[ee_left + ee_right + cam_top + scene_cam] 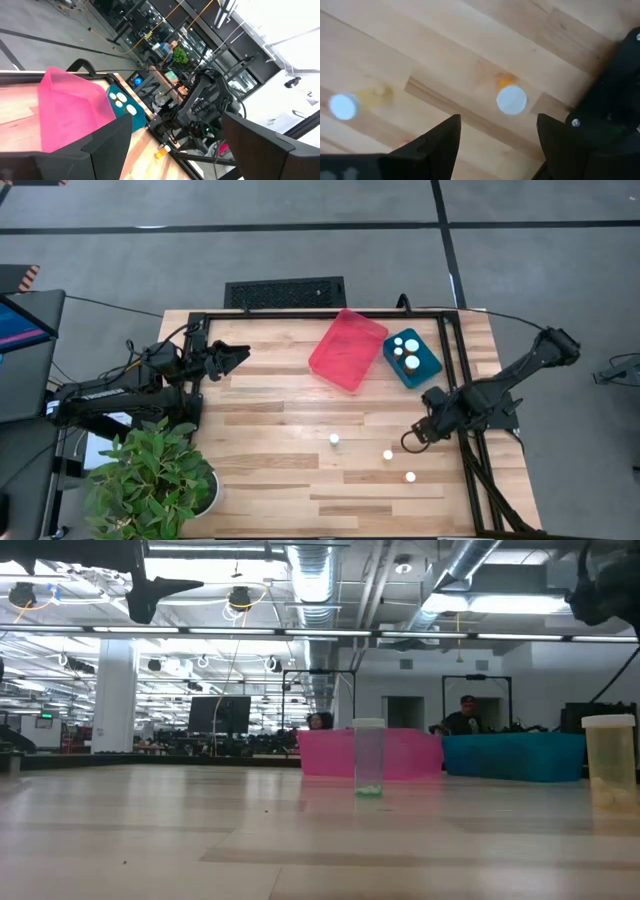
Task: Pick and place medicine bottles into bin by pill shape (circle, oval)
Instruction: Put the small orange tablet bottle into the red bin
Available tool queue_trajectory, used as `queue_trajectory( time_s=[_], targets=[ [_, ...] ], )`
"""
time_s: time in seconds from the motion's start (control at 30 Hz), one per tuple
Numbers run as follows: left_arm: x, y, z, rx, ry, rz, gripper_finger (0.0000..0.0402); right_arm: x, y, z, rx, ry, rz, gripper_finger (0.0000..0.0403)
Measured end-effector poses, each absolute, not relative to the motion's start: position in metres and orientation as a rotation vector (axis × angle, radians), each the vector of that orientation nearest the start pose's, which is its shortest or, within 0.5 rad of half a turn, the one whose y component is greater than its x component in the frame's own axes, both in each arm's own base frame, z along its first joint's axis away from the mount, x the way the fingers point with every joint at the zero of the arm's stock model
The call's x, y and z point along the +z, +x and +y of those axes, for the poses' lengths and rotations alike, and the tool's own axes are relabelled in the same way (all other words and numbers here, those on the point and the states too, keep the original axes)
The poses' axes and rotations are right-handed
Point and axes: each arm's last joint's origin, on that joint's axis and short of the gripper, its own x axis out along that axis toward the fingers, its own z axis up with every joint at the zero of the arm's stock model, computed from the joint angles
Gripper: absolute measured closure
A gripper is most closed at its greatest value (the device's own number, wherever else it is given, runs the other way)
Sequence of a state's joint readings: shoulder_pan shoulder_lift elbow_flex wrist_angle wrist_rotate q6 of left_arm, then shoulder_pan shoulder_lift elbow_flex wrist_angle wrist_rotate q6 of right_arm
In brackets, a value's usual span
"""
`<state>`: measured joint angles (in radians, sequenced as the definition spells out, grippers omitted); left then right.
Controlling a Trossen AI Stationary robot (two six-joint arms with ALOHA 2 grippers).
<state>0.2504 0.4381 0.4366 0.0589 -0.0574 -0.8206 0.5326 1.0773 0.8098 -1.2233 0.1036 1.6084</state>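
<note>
Hovering right gripper [412, 438]: jaws parted and empty, above the table's right edge region, near three loose bottles.
Target bottle [511, 99]: orange-bodied, white cap, standing upright between my fingers' line of approach; I judge it the middle of the three, though I cannot confirm this.
Advice: I would centre the cap between both fingers, descend straight, close gently so it does not tip.
Other bottles: one [335, 439] toward the table's middle, one [410, 476] nearer the front edge.
Bins: pink bin [346, 348] empty; blue bin [423, 366] holds four bottles, both at the back edge.
Left gripper [238, 354]: parked at the back-left corner, parted.
Hidden: pill shapes unreadable in every view.
</note>
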Motion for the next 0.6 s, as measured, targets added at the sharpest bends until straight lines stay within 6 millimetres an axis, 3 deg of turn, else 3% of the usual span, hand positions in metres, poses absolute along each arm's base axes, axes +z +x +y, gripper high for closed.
queue_trajectory(
  time_s=[0.6],
  targets=[
    [0.281,0.118,0.032,0.275,-0.811,-0.184,0.0101,0.191,0.138,0.075,-0.812,0.84,1.301,0.0133]
  ],
)
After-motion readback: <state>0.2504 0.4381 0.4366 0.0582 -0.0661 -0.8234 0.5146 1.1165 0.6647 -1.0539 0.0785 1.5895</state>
